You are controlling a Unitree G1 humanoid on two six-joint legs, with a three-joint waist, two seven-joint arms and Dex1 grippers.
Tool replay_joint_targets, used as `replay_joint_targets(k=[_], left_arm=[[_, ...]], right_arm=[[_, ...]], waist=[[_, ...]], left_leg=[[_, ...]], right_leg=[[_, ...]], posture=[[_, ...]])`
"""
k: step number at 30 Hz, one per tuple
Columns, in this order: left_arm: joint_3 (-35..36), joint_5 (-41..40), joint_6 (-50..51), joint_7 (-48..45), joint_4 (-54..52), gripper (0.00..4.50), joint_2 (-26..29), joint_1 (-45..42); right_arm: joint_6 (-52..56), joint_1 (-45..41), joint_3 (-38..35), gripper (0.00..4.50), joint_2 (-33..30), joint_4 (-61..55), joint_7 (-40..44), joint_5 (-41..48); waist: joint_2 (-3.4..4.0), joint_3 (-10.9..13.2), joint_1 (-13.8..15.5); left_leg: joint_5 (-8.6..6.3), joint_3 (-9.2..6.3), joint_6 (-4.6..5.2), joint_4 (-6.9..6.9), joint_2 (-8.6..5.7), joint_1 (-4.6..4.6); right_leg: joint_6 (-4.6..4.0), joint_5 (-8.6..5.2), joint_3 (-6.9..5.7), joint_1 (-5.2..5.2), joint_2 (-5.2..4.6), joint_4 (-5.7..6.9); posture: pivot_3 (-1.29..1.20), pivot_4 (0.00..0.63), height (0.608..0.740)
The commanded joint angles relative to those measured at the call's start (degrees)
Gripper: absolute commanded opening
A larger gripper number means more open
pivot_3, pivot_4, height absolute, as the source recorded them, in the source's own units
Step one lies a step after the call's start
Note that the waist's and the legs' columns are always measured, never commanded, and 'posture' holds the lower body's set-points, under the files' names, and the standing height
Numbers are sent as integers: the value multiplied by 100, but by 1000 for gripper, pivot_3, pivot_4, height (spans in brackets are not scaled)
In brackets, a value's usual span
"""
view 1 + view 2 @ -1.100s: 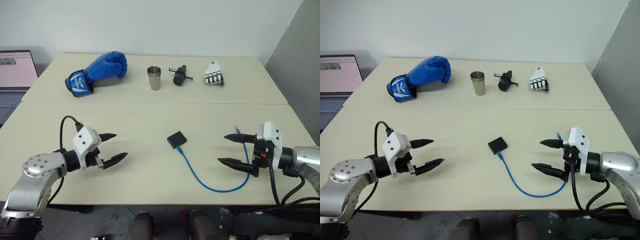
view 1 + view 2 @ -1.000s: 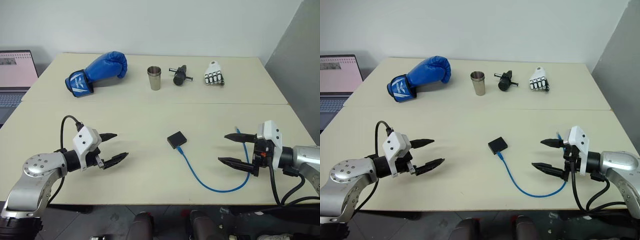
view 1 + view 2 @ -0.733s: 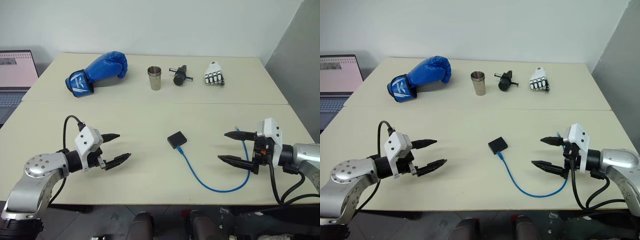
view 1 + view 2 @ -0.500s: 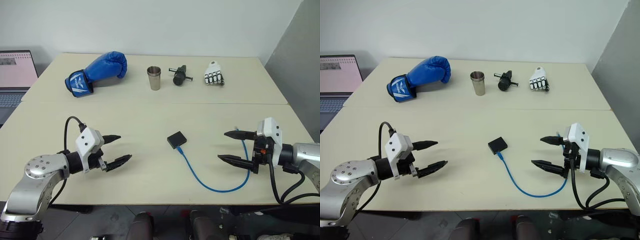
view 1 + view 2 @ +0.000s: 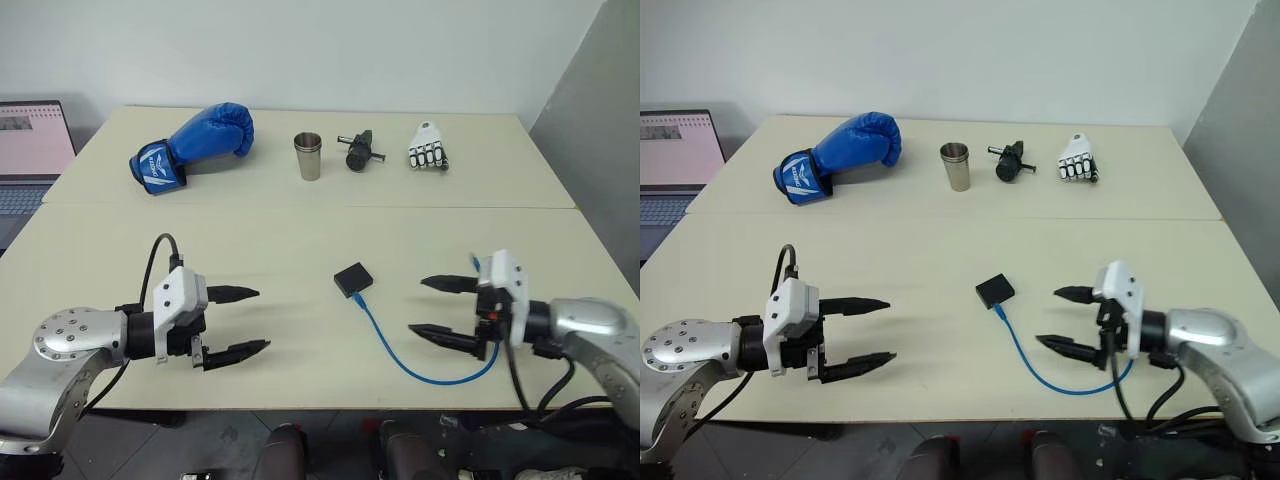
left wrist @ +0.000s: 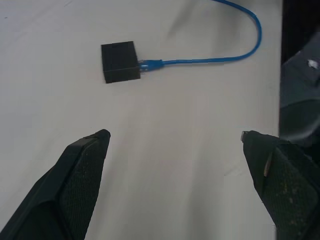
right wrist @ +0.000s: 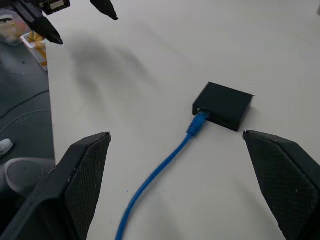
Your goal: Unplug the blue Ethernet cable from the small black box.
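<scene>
The small black box (image 5: 352,279) lies flat near the middle of the cream table. The blue Ethernet cable (image 5: 400,361) is plugged into its near-right side (image 7: 199,120) and loops rightward under my right gripper. My right gripper (image 5: 425,306) hovers open to the right of the box, fingers pointing toward it, above the cable's loop. At the left, my left gripper (image 5: 250,320) is open, pointing right toward the box, well short of it. Both wrist views show the box (image 6: 120,61) and the plugged cable (image 6: 210,60).
Along the far side of the table lie a blue boxing glove (image 5: 195,145), a steel cup (image 5: 308,156), a black cylindrical gadget (image 5: 357,151) and a small white robot hand (image 5: 427,147). A laptop (image 5: 30,150) stands past the table's left edge.
My right gripper has moved left toward the box. My left gripper has swung to point more to the right and drawn back a little. Box and cable have not moved.
</scene>
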Motion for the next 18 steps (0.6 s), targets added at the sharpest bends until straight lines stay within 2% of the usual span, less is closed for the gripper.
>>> replay_joint_targets(k=[1,5,9,18], left_arm=[[-150,-45,-91,-293,-75,4488,119,-163],[-342,-27,-97,-454,66,4488,124,-482],[-407,-26,-70,-473,92,4488,118,-647],[-424,-43,-41,-407,10,4488,100,-661]], right_arm=[[235,-294,799,4494,495,-44,-903,-754],[535,-585,1335,4494,1409,417,-1836,-1313],[598,-664,1688,4494,1946,873,-2405,-1876],[592,-634,1907,4494,2342,1181,-2595,-2266]], waist=[[0,0,-1],[-1,0,-2],[0,0,-3],[-2,-1,-6]], left_leg=[[0,3,0,0,-1,-1],[0,5,0,-1,0,-7],[0,10,0,0,0,-10],[0,15,0,-1,3,-4]], right_leg=[[2,-1,0,-4,0,1],[-1,1,0,-14,5,5],[-7,4,-1,-18,6,6],[-5,3,-1,-19,7,11]], posture=[[0,150,740],[0,150,740],[0,150,740],[0,150,740]])
